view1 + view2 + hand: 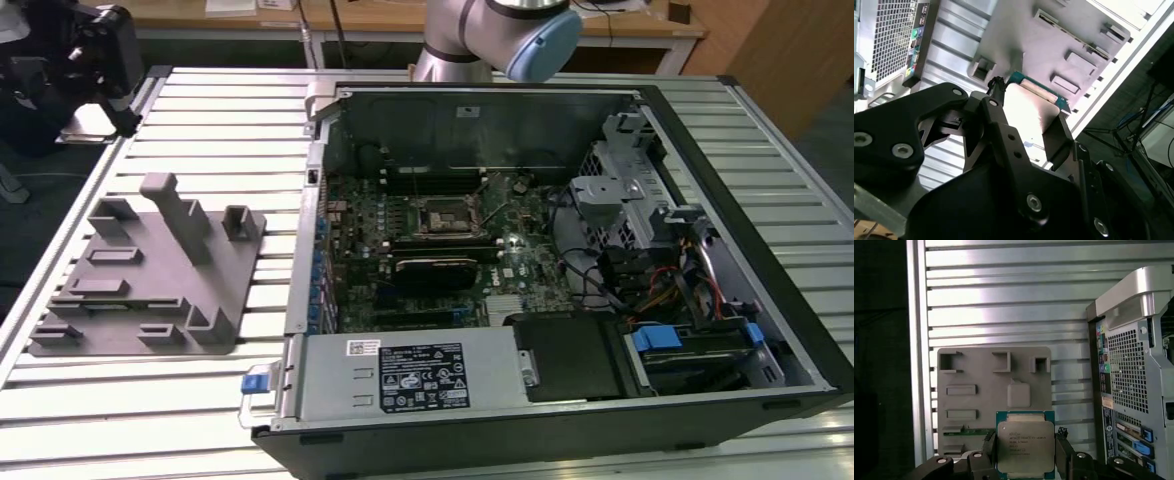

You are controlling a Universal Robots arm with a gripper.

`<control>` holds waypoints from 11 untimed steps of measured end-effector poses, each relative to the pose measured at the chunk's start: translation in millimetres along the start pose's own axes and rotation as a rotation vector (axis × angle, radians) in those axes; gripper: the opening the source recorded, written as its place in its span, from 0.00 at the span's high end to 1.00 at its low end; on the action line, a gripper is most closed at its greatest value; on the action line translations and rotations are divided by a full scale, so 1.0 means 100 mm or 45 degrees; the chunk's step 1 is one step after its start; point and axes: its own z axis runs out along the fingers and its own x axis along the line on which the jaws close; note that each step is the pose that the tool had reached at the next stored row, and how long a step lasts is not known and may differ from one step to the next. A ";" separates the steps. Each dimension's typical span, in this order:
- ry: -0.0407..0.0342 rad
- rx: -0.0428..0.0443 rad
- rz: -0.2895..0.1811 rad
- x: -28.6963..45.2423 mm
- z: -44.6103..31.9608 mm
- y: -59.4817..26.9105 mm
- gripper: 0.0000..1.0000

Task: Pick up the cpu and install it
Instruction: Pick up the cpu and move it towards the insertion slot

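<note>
cpu (1025, 446): silver top, green edge, gripped in claw (1025, 452).

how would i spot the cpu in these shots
In the first wrist view, find the grey tray on the ribbed table beside the computer case. In front of it, the black gripper clamps the cpu: a flat silver square with a green rim, unlike the tray's grey blocks.

Fixture plate (134, 290) on table (214, 130), beside computer case (481, 130)
</note>
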 end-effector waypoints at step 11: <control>0.0000 0.000 0.000 -0.372 0.011 0.027 0.45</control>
